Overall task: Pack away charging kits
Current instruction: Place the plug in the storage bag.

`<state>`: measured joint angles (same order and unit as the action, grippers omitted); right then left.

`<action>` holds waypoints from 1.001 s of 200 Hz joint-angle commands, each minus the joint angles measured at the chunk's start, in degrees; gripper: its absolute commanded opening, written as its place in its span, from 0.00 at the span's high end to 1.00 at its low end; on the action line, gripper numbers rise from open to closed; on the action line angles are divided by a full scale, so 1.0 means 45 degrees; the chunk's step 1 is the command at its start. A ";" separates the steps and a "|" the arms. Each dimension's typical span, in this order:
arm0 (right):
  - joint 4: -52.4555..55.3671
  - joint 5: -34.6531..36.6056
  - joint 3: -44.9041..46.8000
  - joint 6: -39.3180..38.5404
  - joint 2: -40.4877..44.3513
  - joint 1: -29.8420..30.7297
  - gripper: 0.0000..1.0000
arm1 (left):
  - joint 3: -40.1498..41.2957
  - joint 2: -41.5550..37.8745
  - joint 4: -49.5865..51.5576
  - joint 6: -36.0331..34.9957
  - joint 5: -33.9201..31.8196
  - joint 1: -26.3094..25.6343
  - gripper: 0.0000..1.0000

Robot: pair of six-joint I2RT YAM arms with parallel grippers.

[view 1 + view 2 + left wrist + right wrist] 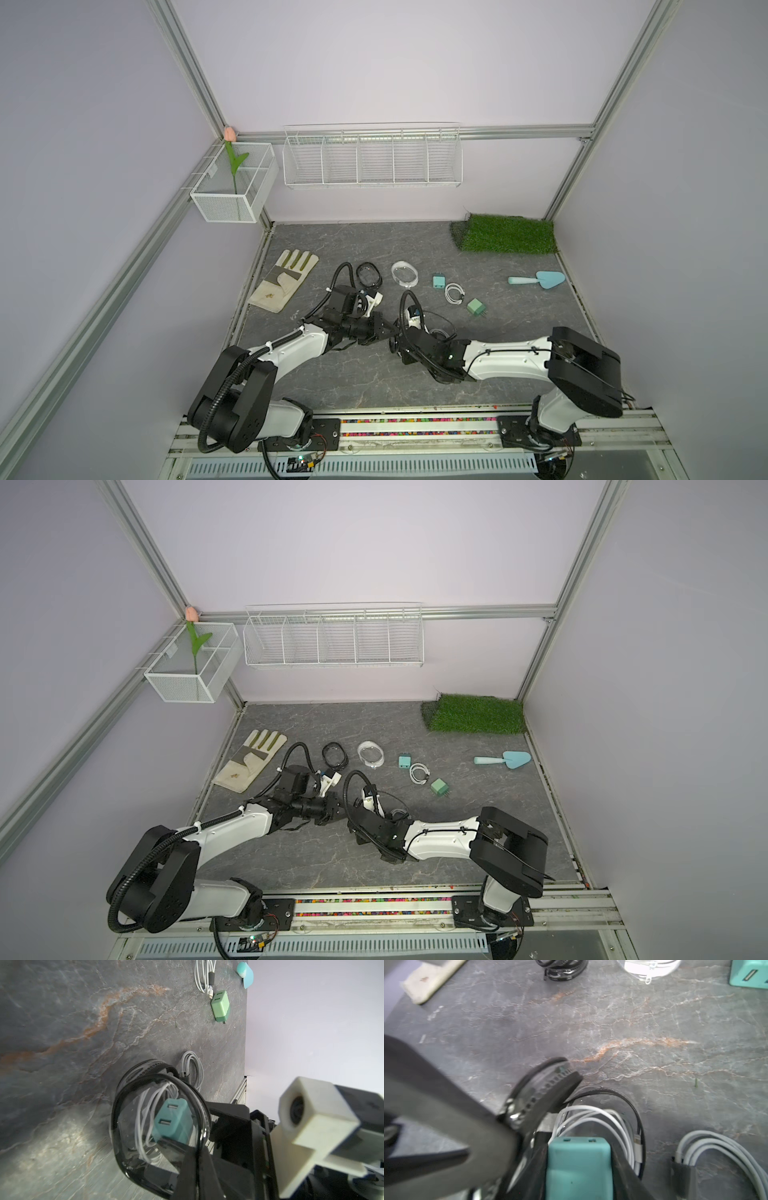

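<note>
Surface: a dark grey worktop [374, 386], matte, veined in white and rust, with aluminium rails along its edges.
Room: lilac walls close in three sides. A white wire rack [372, 160] hangs on the far wall, and a mesh box [224, 203] holding an artificial tulip [230, 135] hangs at the far left corner.
Far right corner: a green grass mat [507, 233] lies flat.
Left edge: a beige glove [284, 280] lies flat, fingers towards the far edge.
Right edge: a light-blue trowel [538, 279] lies near it.
Row across the middle, left to right: second black-rimmed case [369, 275], white case [404, 274], loose teal plug [438, 281], coiled white cable [454, 294], green plug [476, 307]. The cable sits between the two plugs.
Open case [116, 1109]: black-rimmed and in the middle of the worktop between the two wrists. It is unzipped with its clear flap lifted, and a packed cable [143, 1118] is coiled inside.
Left gripper [193, 1147]: clenched on the open case's zip rim.
Right gripper [579, 1147]: grasping the held teal plug [172, 1122], which sits inside the open case against the packed cable.
Beside it: a spare cable bundle [191, 1066] lies on the worktop just beside the open case.
</note>
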<state>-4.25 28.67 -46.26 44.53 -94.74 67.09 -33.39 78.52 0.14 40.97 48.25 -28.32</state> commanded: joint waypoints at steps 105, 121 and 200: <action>-0.1106 0.1406 -0.1208 0.0038 -0.1347 -0.0070 0.75 | 0.0486 0.0184 -0.0864 0.0505 0.0748 0.0042 1.00; -0.1071 0.1071 -0.1442 0.0013 -0.1582 -0.0074 0.69 | 0.0445 0.0210 -0.0843 0.0495 0.0663 0.0042 1.00; -0.1087 0.0467 -0.0098 -0.0427 0.0843 -0.0074 0.44 | 0.0178 0.0343 -0.0033 0.0115 -0.0229 0.0042 1.00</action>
<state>-5.85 33.17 -48.64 44.42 -96.05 66.26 -31.57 79.26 -1.39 42.70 48.34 -27.64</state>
